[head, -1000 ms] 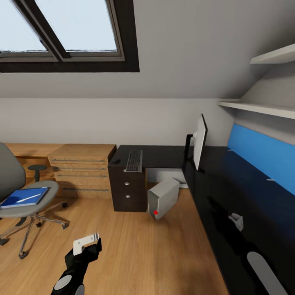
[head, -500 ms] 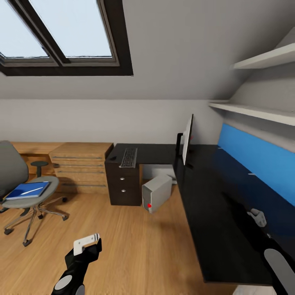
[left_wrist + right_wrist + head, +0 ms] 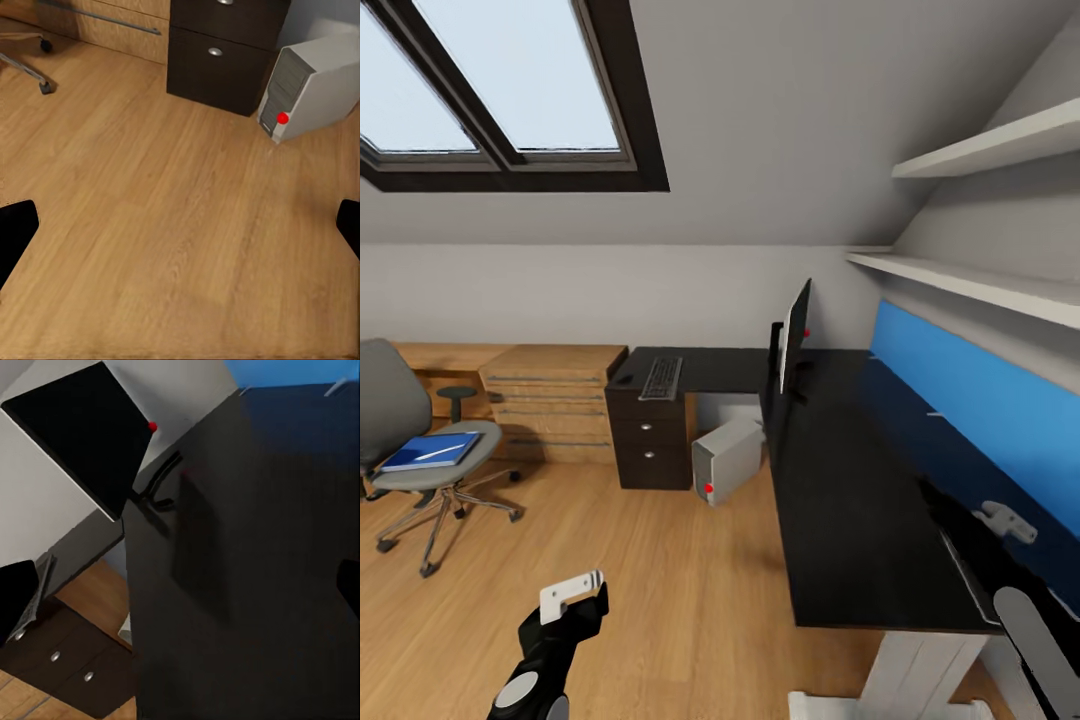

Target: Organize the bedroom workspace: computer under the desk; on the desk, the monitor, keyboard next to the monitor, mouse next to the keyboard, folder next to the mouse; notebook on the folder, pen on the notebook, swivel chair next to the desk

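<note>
Head view: black L-shaped desk (image 3: 860, 500) runs along the right wall with a blue back panel (image 3: 960, 390). Monitor (image 3: 793, 335) stands on the desk near the corner, seen edge-on; in the right wrist view its dark screen (image 3: 82, 442) is upright on the desktop (image 3: 247, 585). Keyboard (image 3: 661, 377) lies on the short leg of the desk, above the black drawers (image 3: 648, 440), well apart from the monitor. Mouse (image 3: 624, 379) is a small dark lump just beside the keyboard's left end. Computer (image 3: 726, 462) sits on the wood floor (image 3: 660, 580), tilted, under the desk beside the drawers; left wrist view shows its front panel (image 3: 289, 90) with a red dot. Swivel chair (image 3: 410, 450) stands at far left, well apart from the desk, blue folder (image 3: 432, 450) on its seat with a thin white pen (image 3: 435, 453) on it; notebook too unclear to make out. Left gripper (image 3: 572, 592) hangs over bare floor, fingers spread wide, holding nothing. Right gripper (image 3: 1008, 520) is over the desktop, jaws apart, empty.
</note>
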Motion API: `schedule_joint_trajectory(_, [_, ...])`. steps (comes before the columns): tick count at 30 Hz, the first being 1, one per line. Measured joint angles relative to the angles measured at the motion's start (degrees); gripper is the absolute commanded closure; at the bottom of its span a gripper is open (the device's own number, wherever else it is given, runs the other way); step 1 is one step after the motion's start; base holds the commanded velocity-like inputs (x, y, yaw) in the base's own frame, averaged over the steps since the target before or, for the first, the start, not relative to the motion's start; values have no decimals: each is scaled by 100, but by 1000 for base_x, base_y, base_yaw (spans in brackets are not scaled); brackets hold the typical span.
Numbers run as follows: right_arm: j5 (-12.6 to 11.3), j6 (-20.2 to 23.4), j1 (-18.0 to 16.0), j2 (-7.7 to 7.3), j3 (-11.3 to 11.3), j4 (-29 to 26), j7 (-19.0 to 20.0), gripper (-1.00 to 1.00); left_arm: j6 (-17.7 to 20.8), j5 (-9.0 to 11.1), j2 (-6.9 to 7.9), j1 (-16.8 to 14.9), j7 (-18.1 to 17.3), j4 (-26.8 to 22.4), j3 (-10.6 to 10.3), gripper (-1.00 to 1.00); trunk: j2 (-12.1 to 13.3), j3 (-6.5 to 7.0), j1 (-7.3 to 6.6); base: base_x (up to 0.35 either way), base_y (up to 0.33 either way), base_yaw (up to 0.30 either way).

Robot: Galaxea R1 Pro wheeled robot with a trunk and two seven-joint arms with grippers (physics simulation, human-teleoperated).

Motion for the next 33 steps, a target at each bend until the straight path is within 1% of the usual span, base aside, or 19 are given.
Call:
schedule_joint_trajectory(1, [151, 5, -60, -1, -3, 71, -53, -100, 0, 2, 0, 0, 24, 0, -3, -100, 40, 18, -22, -276, -252, 0])
schedule_joint_trajectory(2, [430, 18, -180, -5, -8, 232, -146, -100, 0, 4, -1, 0, 70, 1, -17, -100, 42, 19, -23, -273, -253, 0])
schedule_joint_trajectory(6, [919, 144, -433, -42, -13, 569, -307, -100, -4, 9, 1, 0, 131, 1, -69, -100, 42, 19, -23, -254, -250, 0])
schedule_joint_trajectory(7, [1016, 211, -494, -61, -14, 650, -344, -100, -3, 12, 4, 0, 140, 1, -77, -100, 42, 19, -23, -150, -186, 0])
schedule_joint_trajectory(8, [1170, 380, -609, -101, -13, 799, -415, -100, 0, 23, 8, 1, 148, 3, -85, -100, 43, 19, -24, -120, -149, 0])
schedule_joint_trajectory(10, [1289, 589, -713, -135, -15, 924, -484, -100, -1, 30, 15, 0, 154, 5, -91, -100, 42, 19, -25, -79, -97, 0])
schedule_joint_trajectory(11, [1378, 778, -788, -157, -16, 1004, -553, -100, -10, 34, 19, 0, 158, 10, -96, -100, 42, 19, -25, -49, -61, 0])
schedule_joint_trajectory(14, [1541, 967, -858, -177, -17, 1075, -692, -100, -23, 34, 22, 0, 158, 25, -99, -100, 41, 18, -25, -30, -49, 0])
schedule_joint_trajectory(15, [1693, 1036, -885, -179, -14, 1105, -805, -100, -30, 35, 23, 0, 157, 32, -100, -100, 41, 18, -25, -16, -98, 0])
schedule_joint_trajectory(19, [2114, 1109, -916, -168, -1, 1142, -1056, -100, -39, 33, 24, 0, 156, 43, -102, -100, 41, 18, -26, -9, -188, 0])
schedule_joint_trajectory(20, [2337, 1128, -925, -161, 7, 1153, -1152, -100, -41, 31, 25, 0, 156, 47, -102, -100, 41, 18, -26, -4, -255, 0])
schedule_joint_trajectory(24, [2755, 1152, -943, -117, 22, 1182, -1272, -100, -43, 28, 25, 0, 156, 52, -108, -100, 41, 18, -26, -2, -282, 0])
schedule_joint_trajectory(28, [2899, 1159, -955, -72, 28, 1268, -1303, -100, -44, 27, 25, 0, 152, 53, -110, -100, 41, 18, -26, -1, -294, 0])
schedule_joint_trajectory(33, [2972, 1157, -1019, -47, 31, 1434, -1314, -100, -44, 27, 25, 0, 148, 53, -111, -100, 41, 18, -26, 38, -213, 0])
